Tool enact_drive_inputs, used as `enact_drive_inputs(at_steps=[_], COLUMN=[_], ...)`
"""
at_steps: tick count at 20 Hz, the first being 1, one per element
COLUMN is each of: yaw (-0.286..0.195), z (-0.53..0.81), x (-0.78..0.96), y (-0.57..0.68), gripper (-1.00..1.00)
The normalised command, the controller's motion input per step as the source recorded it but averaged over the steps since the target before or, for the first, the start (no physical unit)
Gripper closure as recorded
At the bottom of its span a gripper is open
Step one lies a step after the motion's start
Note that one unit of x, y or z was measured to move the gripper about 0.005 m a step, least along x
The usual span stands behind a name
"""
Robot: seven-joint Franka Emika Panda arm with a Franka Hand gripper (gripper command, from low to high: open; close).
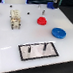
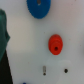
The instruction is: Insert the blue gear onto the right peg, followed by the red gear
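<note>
1. White table (image 1: 7, 51), pretty blurry overall.
2. Blue gear (image 1: 58, 32) lying flat toward the exterior view's right.
3. Red gear (image 1: 42, 20) farther back, well apart from the blue one.
4. Black-framed pale plate (image 1: 38, 51) up front, with the left peg (image 1: 30, 50) and right peg (image 1: 45, 46) standing upright, both bare.
5. Gripper (image 1: 15, 18) over at the exterior view's back, fingers too fuzzy to read.

We see a white table (image 1: 8, 41) under everything. On it, toward the exterior view's left, stands a small pale, blurry object (image 1: 15, 19) of uncertain kind. Dark, indistinct shapes (image 1: 33, 1) run along the table's far edge.
</note>
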Motion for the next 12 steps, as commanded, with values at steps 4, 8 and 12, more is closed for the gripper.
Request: enact_drive_inputs(at_steps=[4,8,12], yaw=[0.000,0.000,0.000], z=[-0.44,-0.44,-0.45], x=[-0.07,-0.08,-0.12], y=[0.36,0.21,0.09], gripper=[-1.00,-1.00,-1.00])
